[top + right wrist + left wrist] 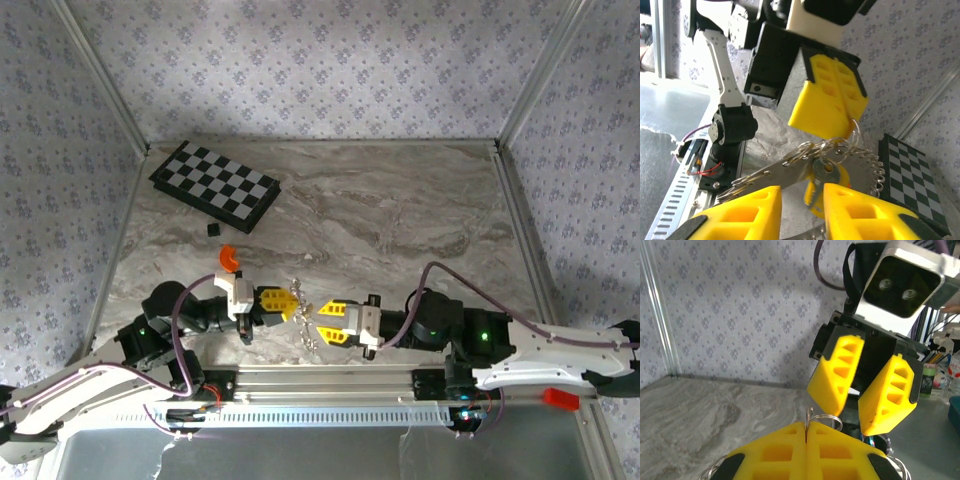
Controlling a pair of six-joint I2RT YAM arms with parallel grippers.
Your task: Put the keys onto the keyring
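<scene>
Left hand (832,127) clamped on keyring (785,170), holding it clear of bench (400,220) for access | right hand (802,192) open, lined up on key (826,172)

The keyring (805,150) is bright polished metal, thin wire loops and flat pieces catching glare; the key (826,172) is yellow at the head, with a silver-grey metal blade, duller sheen. The right gripper (801,210) has fingers (860,215) of matt yellow plastic with moulded pockets. The table (400,200): smooth marble-patterned top, faint sheen.
</scene>
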